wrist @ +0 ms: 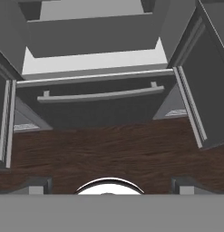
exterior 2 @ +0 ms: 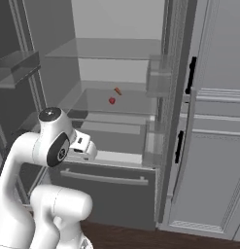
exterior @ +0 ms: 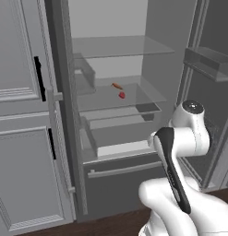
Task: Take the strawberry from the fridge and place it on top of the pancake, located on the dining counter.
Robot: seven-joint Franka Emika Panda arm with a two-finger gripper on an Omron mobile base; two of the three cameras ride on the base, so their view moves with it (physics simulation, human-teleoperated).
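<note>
The fridge [exterior: 116, 57] [exterior 2: 116, 29] stands open in front of me, its glass shelves lit. A tiny red strawberry [exterior: 122, 95] [exterior 2: 111, 101] lies on the middle glass shelf, just in front of an elongated orange-red item [exterior: 117, 85] [exterior 2: 118, 91]. My gripper [wrist: 111, 185] is open with nothing between its widely spaced fingertips [wrist: 38, 185]. It points down at the wooden floor [wrist: 109, 149] before the fridge's bottom drawer [wrist: 99, 113], well below and short of the strawberry. The pancake and the dining counter are out of view.
Both fridge doors hang open, with door bins on the right one [exterior: 208, 63] [exterior 2: 14, 65] and on the left one [exterior: 85, 69] [exterior 2: 158, 78]. Paneled grey cabinets [exterior: 18, 115] [exterior 2: 218, 146] flank the fridge. The drawer's bar handle [exterior: 124, 169] [exterior 2: 104, 177] juts forward.
</note>
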